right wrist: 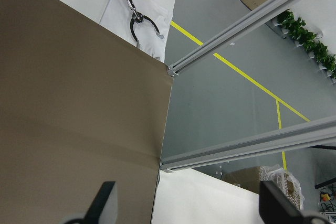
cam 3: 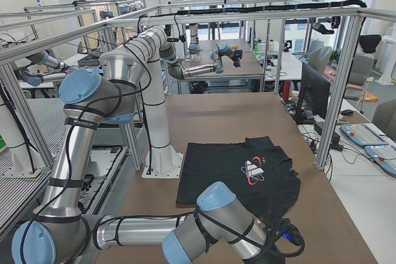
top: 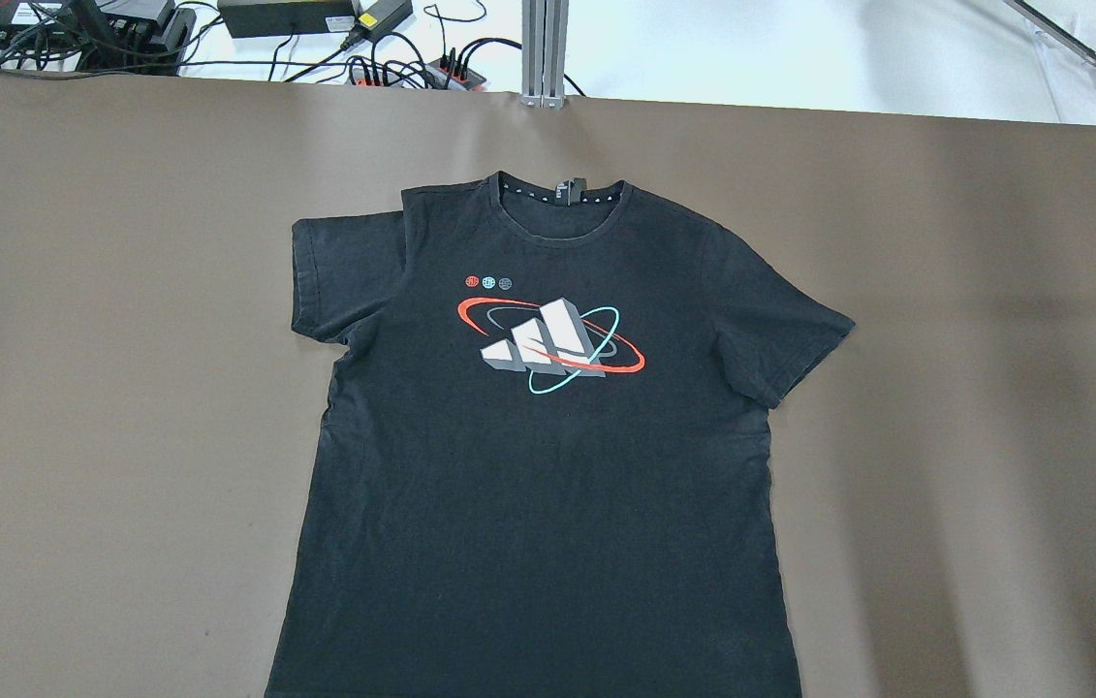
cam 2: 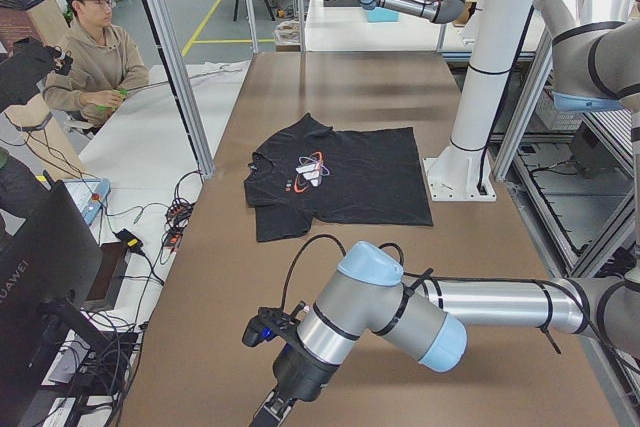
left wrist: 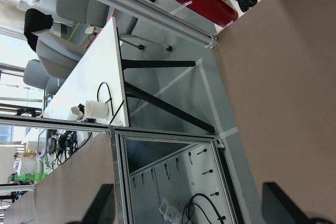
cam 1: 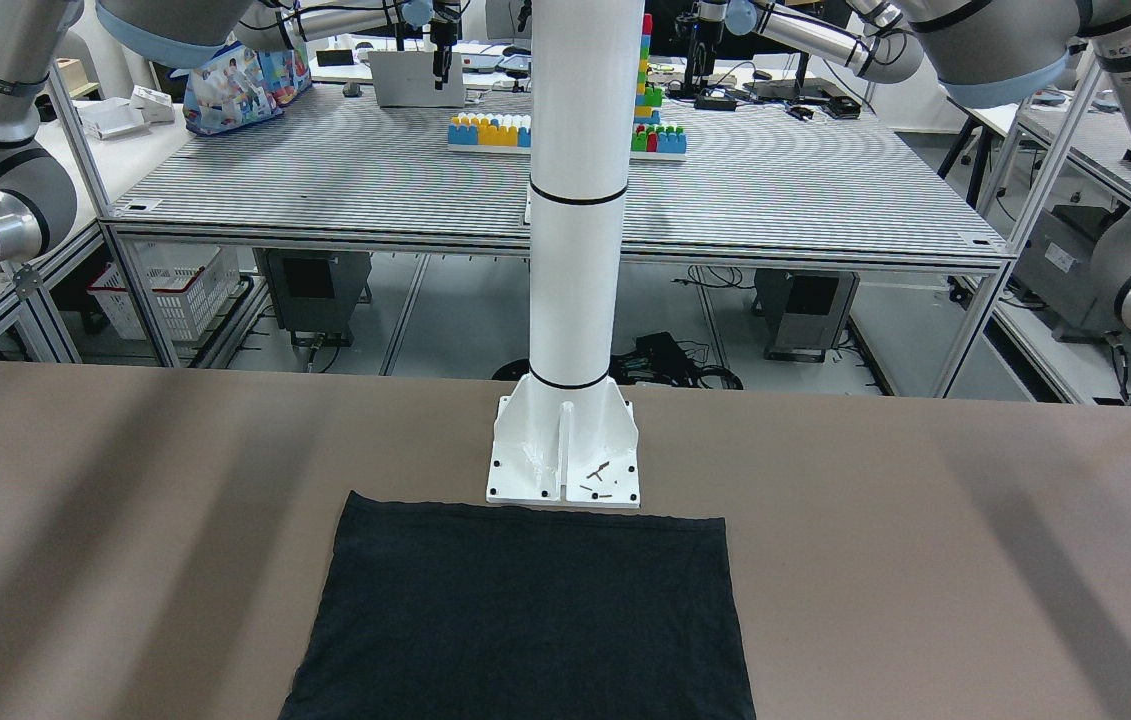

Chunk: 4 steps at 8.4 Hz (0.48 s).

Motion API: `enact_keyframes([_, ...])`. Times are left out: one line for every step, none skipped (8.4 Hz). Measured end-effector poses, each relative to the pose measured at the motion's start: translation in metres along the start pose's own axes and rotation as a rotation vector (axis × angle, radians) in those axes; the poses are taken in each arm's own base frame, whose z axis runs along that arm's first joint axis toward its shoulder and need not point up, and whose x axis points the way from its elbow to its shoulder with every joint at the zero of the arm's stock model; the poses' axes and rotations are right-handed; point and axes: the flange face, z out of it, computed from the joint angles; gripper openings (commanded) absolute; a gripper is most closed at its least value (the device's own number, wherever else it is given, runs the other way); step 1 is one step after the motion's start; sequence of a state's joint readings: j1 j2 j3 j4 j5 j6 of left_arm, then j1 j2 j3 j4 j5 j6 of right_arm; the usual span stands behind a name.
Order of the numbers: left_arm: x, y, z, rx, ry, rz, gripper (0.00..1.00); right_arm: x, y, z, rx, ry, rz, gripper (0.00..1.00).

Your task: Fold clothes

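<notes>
— Where's the shirt (top: 548, 465)?
— Flat on the table (top: 73, 388), centre of the overhead frame, collar toward the top, print up.
— And the grippers?
— The left gripper (left wrist: 194, 205) is spread wide. The right gripper (right wrist: 191, 208) seems spread too; only blurred tips show at the bottom edge.

We are in a robot lab. We see big robot arms (cam 3: 77, 153), metal frames (cam 3: 260, 12), long work tables (cam 1: 775, 190), computer screens (cam 3: 312, 91) and cables (cam 1: 670, 360) on the floor.

Black tee (top: 548, 465) — flat, logo up, unfolded, mid-table
</notes>
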State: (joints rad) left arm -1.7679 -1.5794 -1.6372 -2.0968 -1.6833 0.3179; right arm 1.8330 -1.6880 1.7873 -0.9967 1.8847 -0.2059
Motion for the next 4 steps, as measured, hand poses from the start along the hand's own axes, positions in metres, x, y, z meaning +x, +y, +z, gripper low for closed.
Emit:
enact_keyframes([-0.001, -0.003, -0.001, 0.003, -0.004, 0.0, 1.0, -0.003, -0.001, 0.002, -0.002, -0.005, 0.006, 0.95])
enact_keyframes([-0.001, -0.005, -0.002, 0.009, -0.006, 0.003, 1.0, -0.008, -0.004, 0.005, -0.003, -0.016, 0.017, 0.95])
enact_keyframes([-0.001, -0.006, -0.002, 0.012, -0.007, 0.007, 1.0, -0.025, -0.012, 0.013, -0.006, -0.044, 0.02, 0.95])
enact_keyframes([0.0, -0.007, -0.002, 0.018, -0.007, 0.014, 1.0, -0.049, -0.019, 0.025, -0.014, -0.092, 0.016, 0.95])
